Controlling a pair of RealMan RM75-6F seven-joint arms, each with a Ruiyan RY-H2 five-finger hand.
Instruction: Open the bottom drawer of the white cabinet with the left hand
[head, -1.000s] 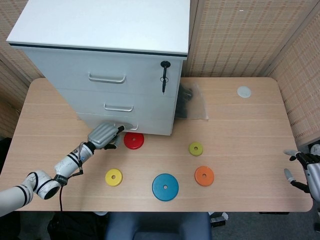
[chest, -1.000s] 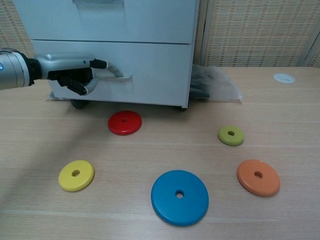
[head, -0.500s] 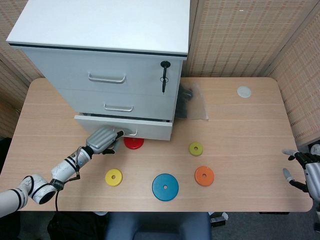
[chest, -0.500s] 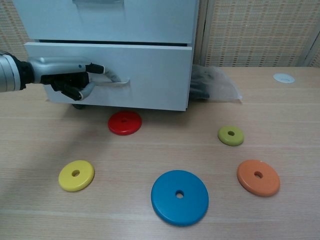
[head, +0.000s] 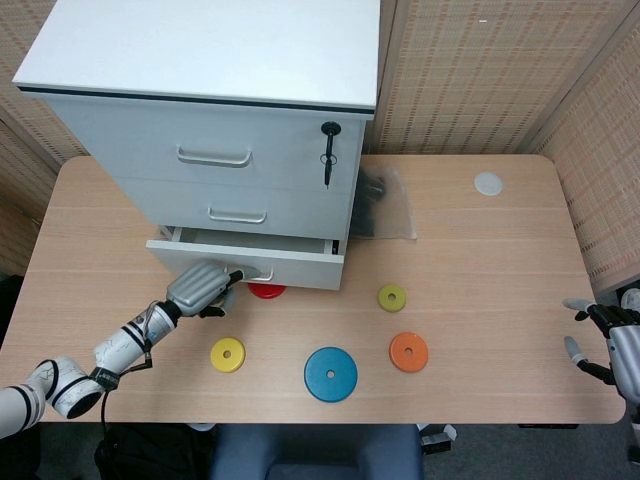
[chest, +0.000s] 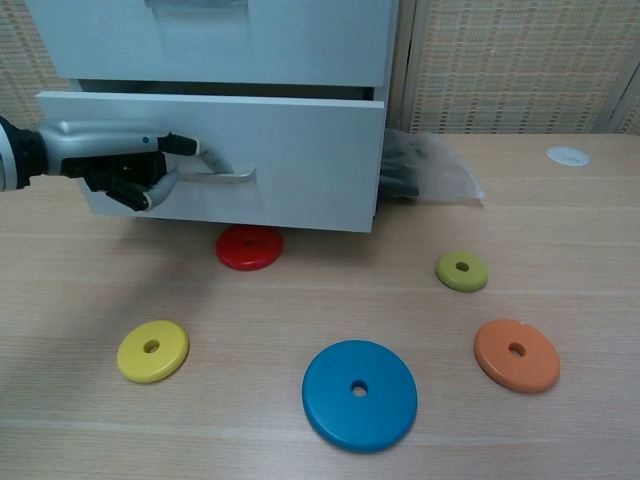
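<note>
The white cabinet (head: 210, 120) stands at the table's back left. Its bottom drawer (head: 255, 262) is pulled partly out, showing a strip of its inside (head: 250, 239). In the chest view the drawer front (chest: 300, 160) overhangs the table. My left hand (head: 203, 288) grips the drawer's metal handle (chest: 222, 174) from the left, fingers hooked over it (chest: 110, 162). My right hand (head: 610, 338) hangs at the table's right edge, fingers apart, holding nothing.
A red disc (chest: 250, 246) lies partly under the open drawer. Yellow (chest: 152, 351), blue (chest: 359, 394), orange (chest: 516, 354) and olive (chest: 462, 270) discs lie in front. A clear bag with dark contents (chest: 420, 172) sits right of the cabinet. A white lid (head: 488, 183) lies back right.
The bottom drawer has slid from closed to partly open, toward the table's front. My left hand moved toward the table's front with the handle. The drawer front now covers part of the red disc.
</note>
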